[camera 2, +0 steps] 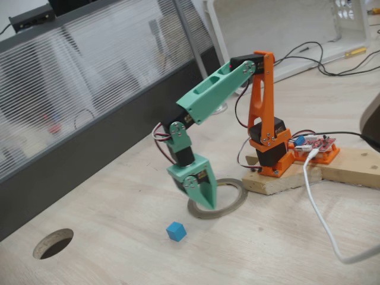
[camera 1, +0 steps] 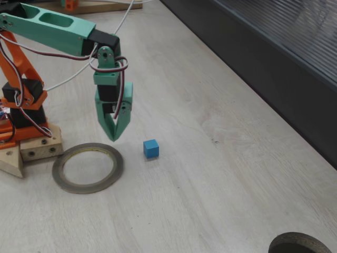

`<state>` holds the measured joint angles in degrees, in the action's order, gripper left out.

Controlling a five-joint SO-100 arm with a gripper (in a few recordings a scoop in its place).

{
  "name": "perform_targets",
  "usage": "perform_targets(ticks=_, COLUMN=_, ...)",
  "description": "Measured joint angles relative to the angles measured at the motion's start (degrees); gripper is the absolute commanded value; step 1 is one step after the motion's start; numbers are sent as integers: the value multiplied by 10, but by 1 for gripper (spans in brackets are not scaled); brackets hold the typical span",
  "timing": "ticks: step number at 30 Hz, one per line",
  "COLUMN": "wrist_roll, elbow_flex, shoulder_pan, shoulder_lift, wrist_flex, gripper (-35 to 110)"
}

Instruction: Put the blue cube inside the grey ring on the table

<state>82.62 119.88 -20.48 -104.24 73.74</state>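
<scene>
I see the cube [camera 1: 151, 148] lying loose on the table [camera 1: 221, 174], outside the ring [camera 1: 87, 167] and just beside it, on the ring's right in a fixed view [camera 1: 151, 148]; in the other fixed view the cube [camera 2: 176, 231] sits in front of the ring [camera 2: 228, 205], nearer the camera. Nothing touches the cube. The ring lies flat with bare table showing through its hole.

My gripper [camera 1: 114, 136] hangs point-down between ring and cube, above the ring's right edge as that view shows it, and clear of the table from what I can judge. Its two green fingers meet at the tip, so I read it as closed and holding nothing. In the other fixed view the gripper [camera 2: 209, 203] overlaps the ring's near rim.

The arm's wooden base block [camera 1: 39, 146] stands just left of the ring, almost touching its rim. A round hole in the table [camera 2: 53, 243] lies well away from the ring, past the cube
</scene>
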Motion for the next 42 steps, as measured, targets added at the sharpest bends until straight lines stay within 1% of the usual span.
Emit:
perform_targets(ticks=6, wrist_roll=0, elbow_flex=-88, shoulder_pan=-1, shoulder_lift=108, wrist_flex=-11, gripper=2)
perform_targets(ticks=14, wrist_roll=0, elbow_flex=-182, shoulder_pan=-1, shoulder_lift=196, wrist_flex=-13, gripper=2)
perform_targets(ticks=33, wrist_roll=0, elbow_flex=-217, shoulder_pan=-2, shoulder_lift=204, wrist_flex=-11, gripper=2)
perform_targets(ticks=38, wrist_roll=0, elbow_flex=-232, shoulder_pan=-40, shoulder_lift=204, wrist_flex=-11, gripper=2)
perform_targets(ticks=42, wrist_roll=0, elbow_flex=-232, shoulder_pan=-47, shoulder_lift=204, wrist_flex=-11, gripper=2)
